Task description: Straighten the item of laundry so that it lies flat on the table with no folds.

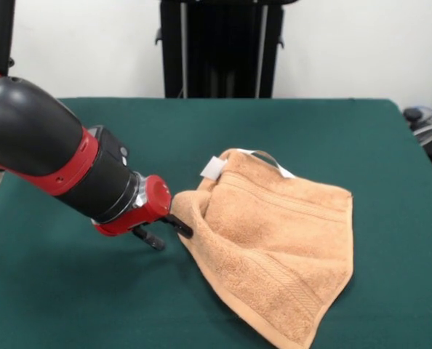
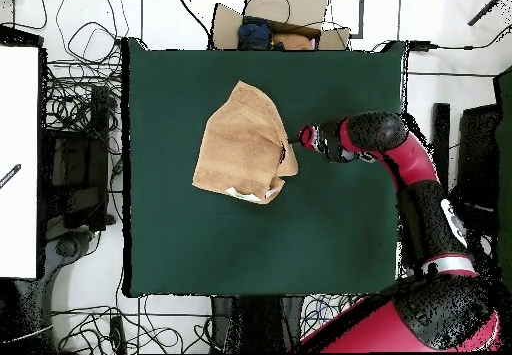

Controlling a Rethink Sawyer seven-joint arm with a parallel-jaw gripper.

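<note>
Peach towel [image 1: 274, 247], near corner cut off, folded on green surface [image 1: 390, 145]; end effector [image 1: 174, 227] at its edge, gripper open.

Front camera sits low across the table [image 1: 332, 131], looking along the green top toward the white wall and a dark upright stand [image 1: 221, 47]. It's close in: the near edge of the table is cut off, the arm [image 1: 56, 156] looms large at the left. Switch overhead: this one hangs high, staring straight down, taking in the whole table [image 2: 180, 241] plus the cable-strewn floor [image 2: 80, 101] around it. It's turned half round against the front camera. Both views share the green top, the orange towel [image 1: 274, 254] [image 2: 240, 146] and the arm [image 2: 400, 161] reaching to it.
</note>
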